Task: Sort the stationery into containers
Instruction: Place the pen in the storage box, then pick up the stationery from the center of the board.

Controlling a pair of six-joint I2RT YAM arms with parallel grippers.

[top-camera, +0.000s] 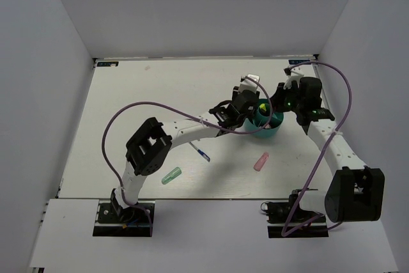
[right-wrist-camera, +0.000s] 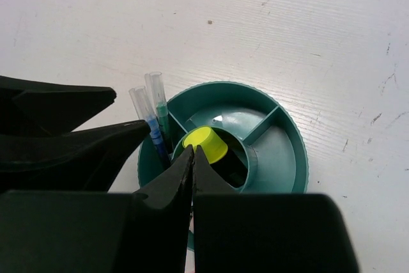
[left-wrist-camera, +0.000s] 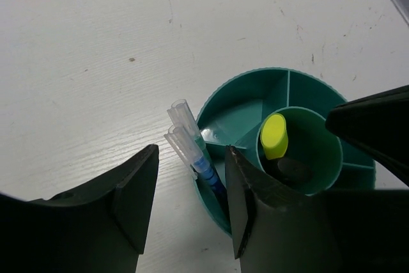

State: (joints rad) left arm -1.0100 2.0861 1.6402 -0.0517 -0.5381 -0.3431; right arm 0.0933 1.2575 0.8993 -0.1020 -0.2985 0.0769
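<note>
The round teal tub stands right of centre. A yellow-capped marker stands in its round middle compartment. Two thin pens with clear ends, one blue and one greenish, stand in an outer compartment. My left gripper is open over the tub's near-left rim, with the pens between its fingers and untouched. My right gripper is shut and empty, its tips right beside the yellow cap. A blue pen, a pink piece and a mint-green piece lie on the table.
Both grippers crowd over the tub from either side. The left gripper's fingers fill the left of the right wrist view. Purple cables loop over both arms. White walls enclose the table.
</note>
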